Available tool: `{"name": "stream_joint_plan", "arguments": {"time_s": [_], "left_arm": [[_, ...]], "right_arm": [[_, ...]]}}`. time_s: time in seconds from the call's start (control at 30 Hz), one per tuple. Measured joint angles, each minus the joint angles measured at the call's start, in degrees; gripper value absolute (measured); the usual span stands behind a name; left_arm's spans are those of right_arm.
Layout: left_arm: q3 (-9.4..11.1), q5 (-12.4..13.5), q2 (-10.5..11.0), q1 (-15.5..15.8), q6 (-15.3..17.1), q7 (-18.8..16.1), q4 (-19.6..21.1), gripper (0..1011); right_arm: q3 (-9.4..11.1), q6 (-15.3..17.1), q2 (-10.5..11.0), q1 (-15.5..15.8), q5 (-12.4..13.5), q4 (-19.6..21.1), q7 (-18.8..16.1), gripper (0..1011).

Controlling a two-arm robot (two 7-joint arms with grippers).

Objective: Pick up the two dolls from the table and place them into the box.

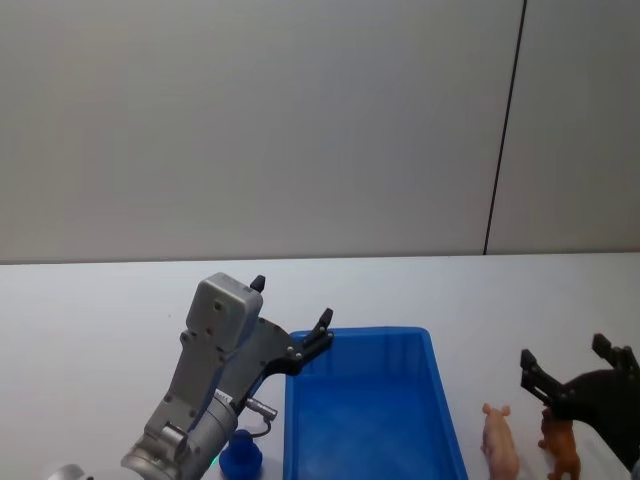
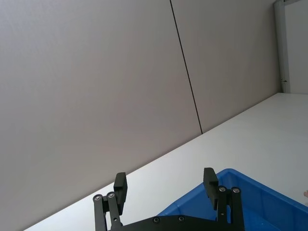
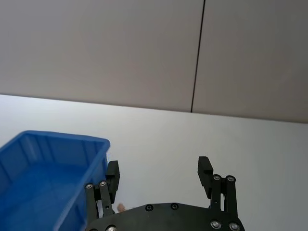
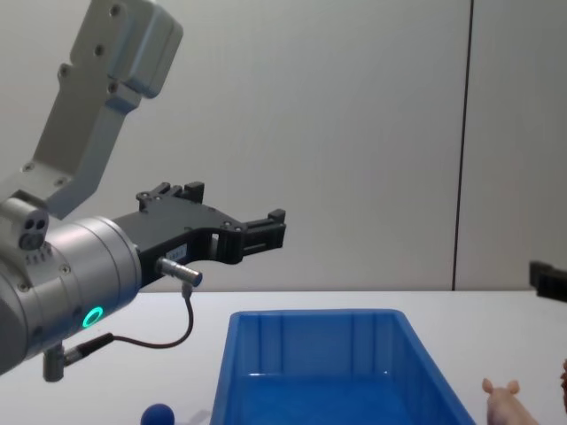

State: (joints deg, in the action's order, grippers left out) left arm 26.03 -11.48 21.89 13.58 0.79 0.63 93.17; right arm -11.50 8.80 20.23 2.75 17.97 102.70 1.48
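Pale pink pig doll (image 1: pixel 500 441) and reddish-brown four-legged doll (image 1: pixel 563 453), 2 small soft figures, rest side by side on flat white table (image 1: pixel 90 320), just right of bright-blue ribbed plastic box (image 1: pixel 365 346).

Head looks down, chest level; both share box (image 1: pixel 375 332).

A small, round, dark-blue ball (image 1: pixel 241 455) sits low in the head view, left of centre, and its top shows at the chest view's bottom edge. Behind stands a plain pale-grey wall (image 1: pixel 250 120), split by a thin dark vertical seam (image 1: pixel 505 125).
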Motion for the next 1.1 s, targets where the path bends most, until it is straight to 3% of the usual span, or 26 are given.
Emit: {"name": "stream_joint_plan", "arguments": {"time_s": [0.4, 1.0, 1.1], "left_arm": [[0.0, 0.0, 0.0, 0.0, 0.0, 0.0, 0.0, 1001], [0.0, 0.0, 0.0, 0.0, 0.0, 0.0, 0.0, 1001], [0.0, 0.0, 0.0, 0.0, 0.0, 0.0, 0.0, 1001]], "right_arm": [[0.6, 5.1, 0.4, 1.3, 0.3, -0.9, 2.2, 1001], [0.0, 8.2, -0.8, 1.4, -0.7, -5.0, 1.8, 1001], [-0.1, 8.5, -1.0, 1.2, -0.9, -5.8, 1.4, 960]]}}
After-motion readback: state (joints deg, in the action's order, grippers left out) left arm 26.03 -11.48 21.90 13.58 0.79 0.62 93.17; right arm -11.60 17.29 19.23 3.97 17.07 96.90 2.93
